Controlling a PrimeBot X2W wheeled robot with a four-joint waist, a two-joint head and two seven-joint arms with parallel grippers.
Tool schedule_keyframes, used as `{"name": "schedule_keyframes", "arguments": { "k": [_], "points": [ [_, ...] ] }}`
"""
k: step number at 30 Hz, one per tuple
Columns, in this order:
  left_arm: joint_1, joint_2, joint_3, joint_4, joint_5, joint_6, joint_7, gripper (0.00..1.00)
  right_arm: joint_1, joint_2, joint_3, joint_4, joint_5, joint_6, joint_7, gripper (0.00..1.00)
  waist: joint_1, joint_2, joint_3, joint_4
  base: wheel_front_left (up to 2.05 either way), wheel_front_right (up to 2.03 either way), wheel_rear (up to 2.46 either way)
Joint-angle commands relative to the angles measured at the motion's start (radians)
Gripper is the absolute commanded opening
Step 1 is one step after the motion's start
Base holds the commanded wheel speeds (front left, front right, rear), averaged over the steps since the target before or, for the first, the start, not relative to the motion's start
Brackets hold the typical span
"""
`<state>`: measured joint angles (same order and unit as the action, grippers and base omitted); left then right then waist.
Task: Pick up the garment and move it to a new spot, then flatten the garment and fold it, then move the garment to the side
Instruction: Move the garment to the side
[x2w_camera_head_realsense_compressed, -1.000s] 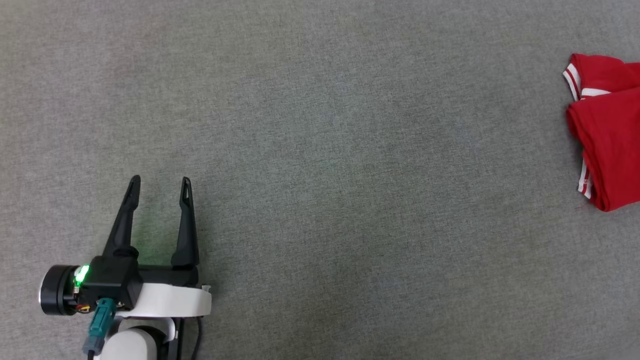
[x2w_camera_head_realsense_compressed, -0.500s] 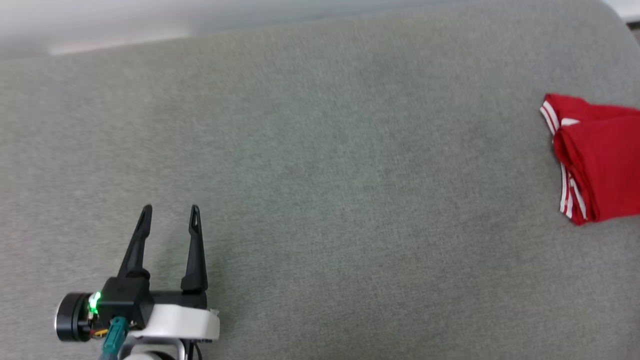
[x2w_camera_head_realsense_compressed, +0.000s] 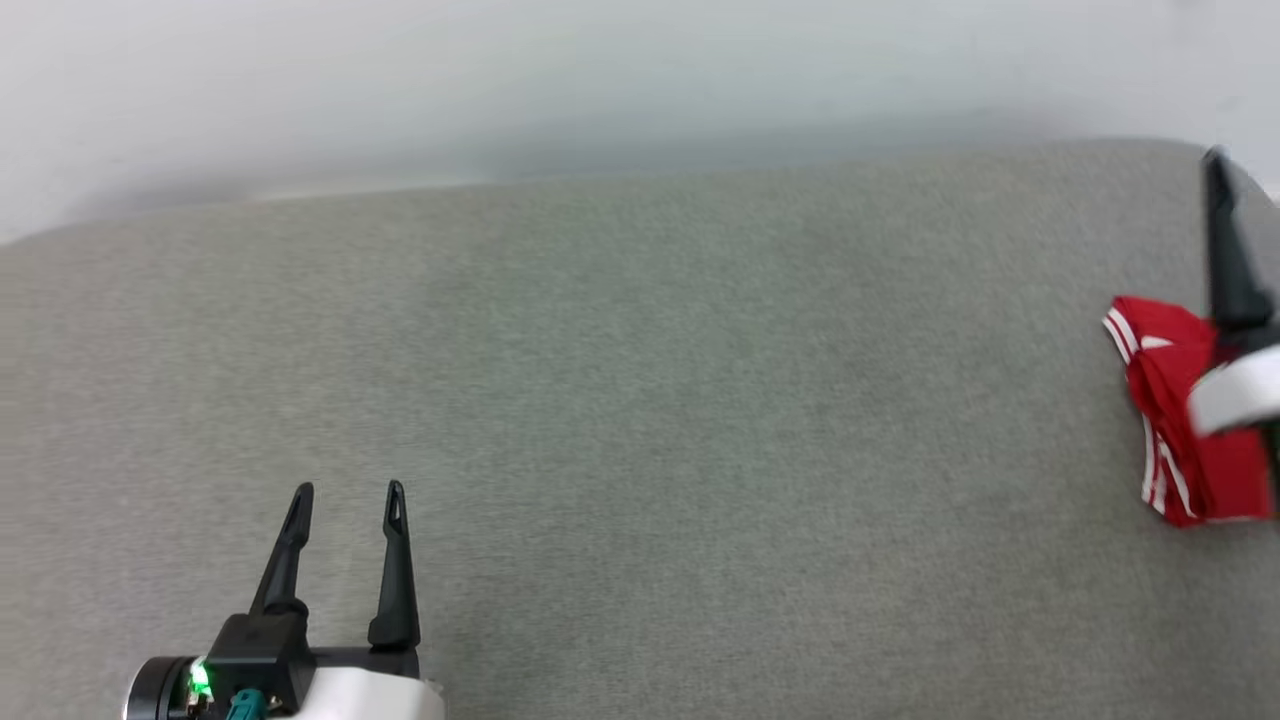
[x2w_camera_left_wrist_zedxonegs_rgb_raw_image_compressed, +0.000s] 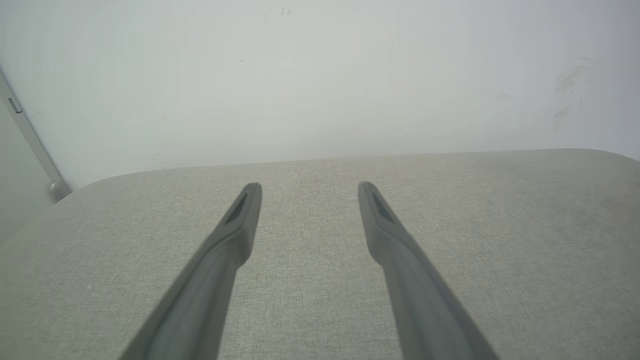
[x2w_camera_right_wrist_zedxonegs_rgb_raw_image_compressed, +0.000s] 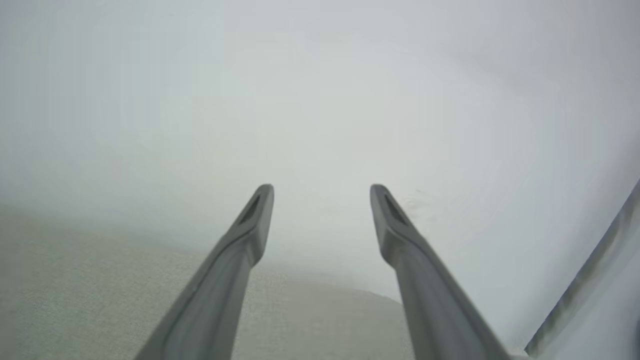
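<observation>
1. Right gripper (x2w_camera_right_wrist_zedxonegs_rgb_raw_image_compressed: 321, 189): two dark fingers spread wide with nothing between them. In the right wrist view they point past the garment towards the pale wall. In the head view one finger (x2w_camera_head_realsense_compressed: 1228, 260) rises past the garment's far edge. The pale wrist shell (x2w_camera_head_realsense_compressed: 1235, 395) covers part of the red cloth in that view. Whether it touches the cloth cannot be told.
2. Left gripper (x2w_camera_head_realsense_compressed: 349, 490): fingers parted and empty, with bare fabric showing between them in the left wrist view (x2w_camera_left_wrist_zedxonegs_rgb_raw_image_compressed: 308, 187). It is well apart from the garment, off to the garment's left and nearer the robot. A green light (x2w_camera_head_realsense_compressed: 198, 678) glows on its base.
3. Garment (x2w_camera_head_realsense_compressed: 1160, 385): red shirt, bunched or folded into a compact heap, with red-and-white stripe trim showing along its left edge. It lies on the grey surface at the head view's right border, partly cut off by the frame. No lettering is visible.
4. Grey surface (x2w_camera_head_realsense_compressed: 700, 450): woven upholstery-like fabric under the garment. It reaches leftward from the garment to beyond the left gripper, and its far corner behind the garment is rounded.
5. Wall (x2w_camera_head_realsense_compressed: 600, 80): pale and plain, rising behind the garment past the grey surface's far edge.
</observation>
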<state>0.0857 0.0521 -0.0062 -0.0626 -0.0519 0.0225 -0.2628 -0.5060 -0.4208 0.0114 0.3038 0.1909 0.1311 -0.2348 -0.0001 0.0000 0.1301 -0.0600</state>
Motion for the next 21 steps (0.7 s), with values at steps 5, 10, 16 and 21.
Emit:
{"name": "schedule_keyframes", "arguments": {
  "k": [5, 10, 16, 21],
  "points": [
    [0.031, -0.002, -0.004, 0.004, -0.007, 0.000, -0.002, 1.00, 0.163, 0.135, -0.037, -0.100, -0.041, -0.001, -0.028, 1.00, 0.0001, 0.0000, -0.057, 0.056, 0.00, 0.00, 0.00],
    [0.044, -0.002, -0.006, 0.011, -0.004, -0.004, -0.002, 1.00, 0.287, 0.232, -0.034, -0.171, -0.056, -0.001, -0.031, 1.00, 0.0001, 0.0000, -0.083, 0.079, 0.00, 0.00, 0.00],
    [0.054, -0.002, -0.008, 0.024, -0.005, -0.009, -0.002, 1.00, 0.394, 0.276, -0.028, -0.210, -0.055, -0.001, -0.030, 1.00, 0.0001, 0.0000, -0.116, 0.099, 0.00, 0.00, 0.00],
    [0.066, -0.002, -0.007, 0.030, -0.012, -0.009, -0.002, 1.00, 0.467, 0.295, -0.041, -0.229, -0.047, -0.001, -0.030, 1.00, 0.0001, 0.0000, -0.137, 0.105, 0.00, 0.00, 0.00]
  ]
}}
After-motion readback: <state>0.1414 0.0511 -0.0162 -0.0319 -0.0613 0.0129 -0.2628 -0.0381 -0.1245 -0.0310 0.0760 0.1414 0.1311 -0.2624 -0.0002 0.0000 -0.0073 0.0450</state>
